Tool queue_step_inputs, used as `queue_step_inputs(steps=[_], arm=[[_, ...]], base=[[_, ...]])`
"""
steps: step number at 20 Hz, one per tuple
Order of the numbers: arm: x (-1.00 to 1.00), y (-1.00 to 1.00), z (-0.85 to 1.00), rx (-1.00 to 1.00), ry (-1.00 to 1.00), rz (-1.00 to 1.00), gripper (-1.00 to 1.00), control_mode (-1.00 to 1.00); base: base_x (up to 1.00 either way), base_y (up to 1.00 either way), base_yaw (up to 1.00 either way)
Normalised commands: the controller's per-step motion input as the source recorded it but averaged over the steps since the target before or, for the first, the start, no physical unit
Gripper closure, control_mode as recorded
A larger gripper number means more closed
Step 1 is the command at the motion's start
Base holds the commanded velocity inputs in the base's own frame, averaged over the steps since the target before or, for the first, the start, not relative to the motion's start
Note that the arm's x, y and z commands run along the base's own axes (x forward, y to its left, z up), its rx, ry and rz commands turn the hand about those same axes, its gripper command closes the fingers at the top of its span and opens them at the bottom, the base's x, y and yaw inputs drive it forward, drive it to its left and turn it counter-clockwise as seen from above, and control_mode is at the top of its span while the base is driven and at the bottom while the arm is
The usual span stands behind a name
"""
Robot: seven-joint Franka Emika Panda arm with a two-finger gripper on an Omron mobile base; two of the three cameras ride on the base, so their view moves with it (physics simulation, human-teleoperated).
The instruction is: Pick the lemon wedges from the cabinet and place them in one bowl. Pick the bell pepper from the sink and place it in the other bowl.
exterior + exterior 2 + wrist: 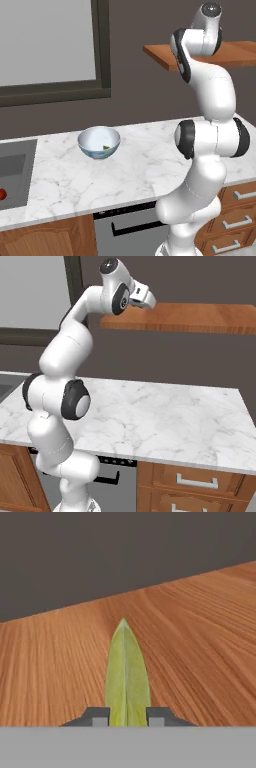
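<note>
Overhead, the cabinet (pixel 200 318) sits as an open wooden shelf board above the marble counter (pixel 130 160), so the arm reaches high with its hand level with the board. At the counter's left end the sink (pixel 15 172) is sunken, which keeps the bell pepper (pixel 2 193) resting low in the basin. One bowl (pixel 99 142) stands upright on the counter between sink and arm, with a small green-yellow piece, probably a lemon wedge, inside it. The gripper (pixel 128 716) is narrowed onto the second lemon wedge (pixel 126 672), one finger at each flank, the wedge lying flat on the board, pointing away from the hand.
</note>
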Motion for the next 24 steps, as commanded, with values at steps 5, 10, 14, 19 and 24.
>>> queue_step_inputs(steps=[5, 10, 14, 19, 24], arm=[[-0.47, 0.31, 0.19, 0.06, -0.18, 0.04, 1.00, -1.00], [-0.28, 0.60, 0.04, 0.07, -0.02, 0.24, 1.00, -1.00], [-0.12, 0.61, 0.00, 0.02, 0.01, 0.33, 1.00, -1.00], [-0.10, 0.58, 0.05, 0.02, 0.00, 0.34, 1.00, -1.00], [-0.07, 0.72, 0.00, 0.00, 0.05, 0.32, 1.00, -1.00]], base=[[0.00, 0.00, 0.00], [0.00, 0.00, 0.00], [0.00, 0.00, 0.00], [0.00, 0.00, 0.00], [0.00, 0.00, 0.00]])
